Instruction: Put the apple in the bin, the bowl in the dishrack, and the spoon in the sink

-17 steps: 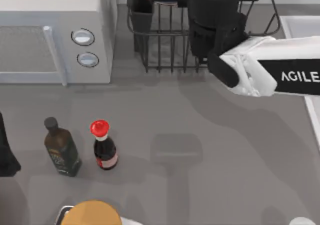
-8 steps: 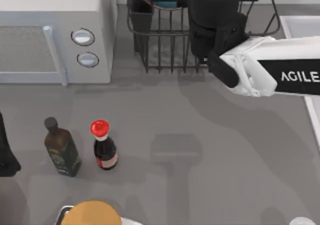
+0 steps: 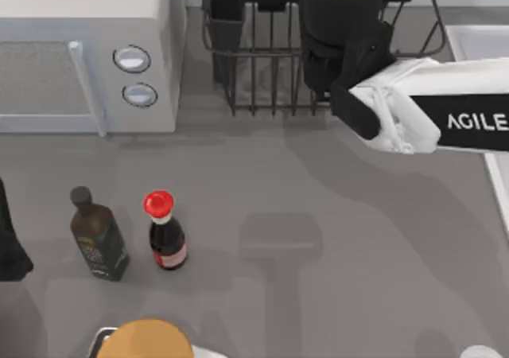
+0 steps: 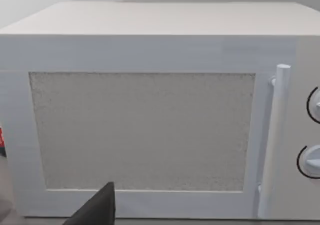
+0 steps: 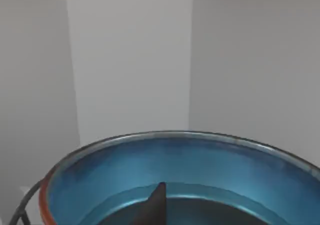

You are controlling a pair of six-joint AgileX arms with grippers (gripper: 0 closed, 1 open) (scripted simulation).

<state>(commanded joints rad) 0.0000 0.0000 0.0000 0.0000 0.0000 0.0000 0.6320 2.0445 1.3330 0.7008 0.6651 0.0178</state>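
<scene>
The blue-teal bowl (image 5: 180, 170) with its red-orange rim line is close up in the right wrist view. My right gripper (image 5: 155, 210) is shut on its rim, with one dark fingertip (image 5: 156, 202) inside the bowl. In the top view my right arm (image 3: 445, 119) reaches from the right, and its black wrist hangs over the black wire dishrack (image 3: 262, 64) at the back. The pale sink (image 3: 477, 40) lies at the right edge. The apple, the spoon and the bin are out of view. My left arm (image 3: 8, 247) is parked at the left edge, facing the microwave (image 4: 150, 130).
A white-grey microwave (image 3: 87, 56) with two knobs fills the back left. An olive oil bottle (image 3: 97, 235) and a red-capped sauce bottle (image 3: 165, 235) stand at front left. An orange round object (image 3: 145, 338) sits at the front edge.
The bowl has shifted toward the back edge of the top view, leaving only a sliver of blue above the dishrack. Both arms have barely moved.
</scene>
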